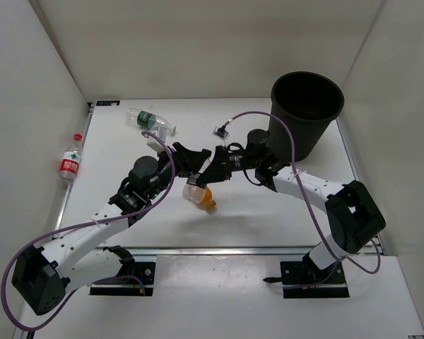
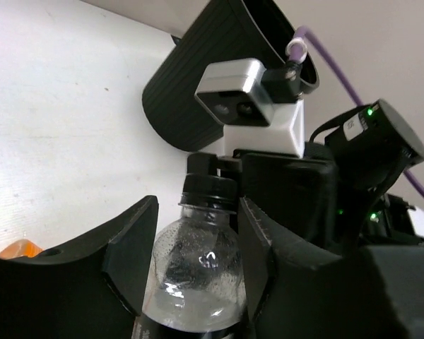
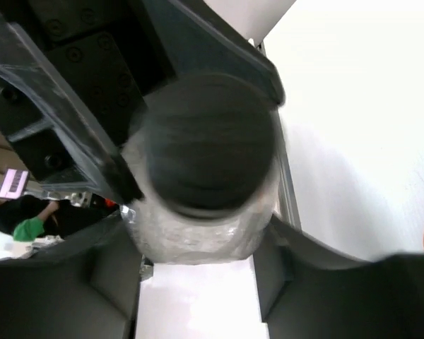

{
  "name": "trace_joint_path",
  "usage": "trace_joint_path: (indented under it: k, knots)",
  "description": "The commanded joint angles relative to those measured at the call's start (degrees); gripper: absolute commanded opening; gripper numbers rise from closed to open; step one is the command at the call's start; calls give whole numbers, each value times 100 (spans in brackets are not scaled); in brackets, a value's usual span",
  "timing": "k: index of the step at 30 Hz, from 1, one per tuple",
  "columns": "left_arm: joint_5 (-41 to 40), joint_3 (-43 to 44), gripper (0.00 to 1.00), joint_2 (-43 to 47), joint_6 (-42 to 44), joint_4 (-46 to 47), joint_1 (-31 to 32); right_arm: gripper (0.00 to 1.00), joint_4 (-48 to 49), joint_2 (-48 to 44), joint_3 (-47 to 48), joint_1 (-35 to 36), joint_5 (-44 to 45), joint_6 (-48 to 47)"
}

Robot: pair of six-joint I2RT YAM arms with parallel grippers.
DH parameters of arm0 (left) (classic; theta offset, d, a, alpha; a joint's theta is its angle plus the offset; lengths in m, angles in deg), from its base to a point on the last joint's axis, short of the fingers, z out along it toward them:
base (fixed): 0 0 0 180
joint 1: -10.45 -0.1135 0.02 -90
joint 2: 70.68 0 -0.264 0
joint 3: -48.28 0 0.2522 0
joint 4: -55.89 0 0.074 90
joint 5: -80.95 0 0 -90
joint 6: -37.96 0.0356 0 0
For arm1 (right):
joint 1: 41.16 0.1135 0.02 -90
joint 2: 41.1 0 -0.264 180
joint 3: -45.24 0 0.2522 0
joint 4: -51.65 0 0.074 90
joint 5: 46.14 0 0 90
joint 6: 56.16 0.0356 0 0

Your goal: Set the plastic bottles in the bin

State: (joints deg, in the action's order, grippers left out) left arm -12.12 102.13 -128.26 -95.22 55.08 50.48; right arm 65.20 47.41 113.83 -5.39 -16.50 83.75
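Bottle (image 2: 194,275) of clear plastic, round black cap (image 2: 208,191), pinched in left hand (image 2: 198,233), grip of right hand (image 3: 198,236) unclear

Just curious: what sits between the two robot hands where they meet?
A clear black-capped bottle, gripped by the left hand; the left wrist view shows it best.

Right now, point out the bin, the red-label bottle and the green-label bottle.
bin (image 1: 309,138): top external view, outer wall.
red-label bottle (image 1: 68,167): top external view, label.
green-label bottle (image 1: 147,118): top external view, label.

White table (image 1: 254,220), pale walls (image 1: 198,42)
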Motion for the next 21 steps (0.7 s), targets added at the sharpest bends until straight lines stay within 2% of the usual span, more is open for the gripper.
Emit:
trace_joint_path:
  k: [1,4,6,8,11,12,17,18,21]
  knots:
    - [149,-125,24,10,-24,-108,101,39,1091,44,143,88,138,449]
    - [184,-134,33,159,72,-135,22,16,962,-79,37,62,313,432]
    - [192,-169,48,308,160,-135,-4,5,724,-298,2,53,410,169]
    - [184,-142,71,431,152,-232,-109,1,443,-395,-68,-43,551,19]
    - [281,-116,82,554,135,-355,-275,0,477,-606,-226,-219,604,-8]
    - [272,-107,98,651,160,-381,-277,0,486,-703,-244,-280,578,10]
    - [316,297,99,950,415,-1134,-592,0,-172,-984,-289,-745,508,-392]
    - [37,471,99,1038,459,-1276,-741,0,-513,-1063,-210,-947,490,-490]
    - [-352,1139,98,1030,670,-2740,-1424,0,-1838,-1300,324,-1535,708,-1402]
